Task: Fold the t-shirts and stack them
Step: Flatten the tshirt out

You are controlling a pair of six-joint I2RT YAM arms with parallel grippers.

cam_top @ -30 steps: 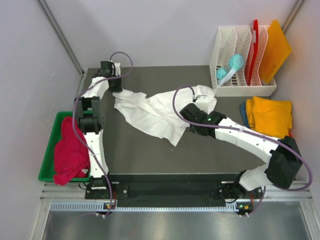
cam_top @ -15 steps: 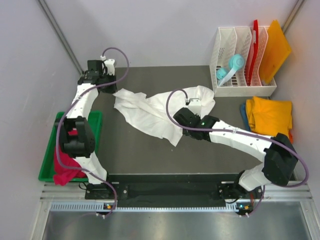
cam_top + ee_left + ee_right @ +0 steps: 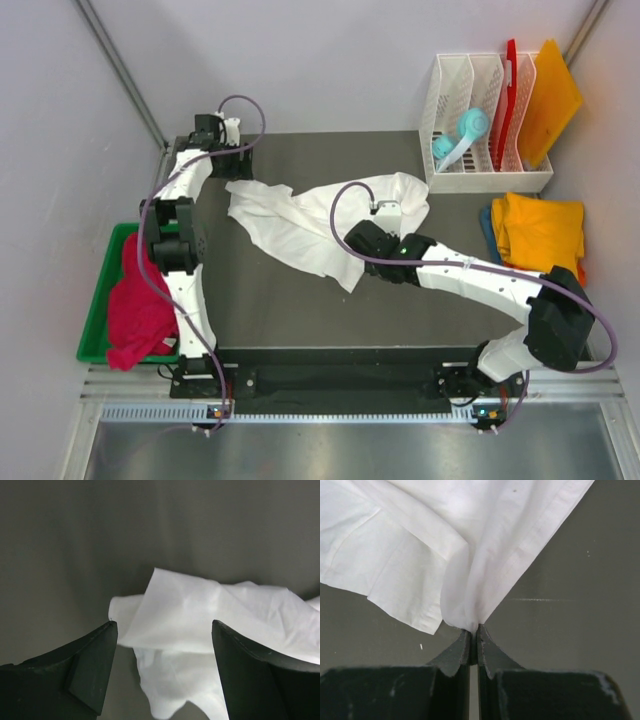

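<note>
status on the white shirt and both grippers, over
Left gripper open at corner of white t-shirt. Right gripper shut on its edge. Shirt crumpled, unfolded; purple cable loops over it.

we see a dark grey table (image 3: 280, 300) with a matte top. a white t-shirt (image 3: 290, 225) lies crumpled across its far half, stretched on a slant from the far left toward the middle right, with one corner reaching toward the near side. at the far right corner stands a white slotted rack (image 3: 437, 95). just in front of it, at the right edge, a folded yellow-orange t-shirt (image 3: 540, 232) rests on a blue t-shirt (image 3: 486, 222), of which only a sliver shows.
</note>
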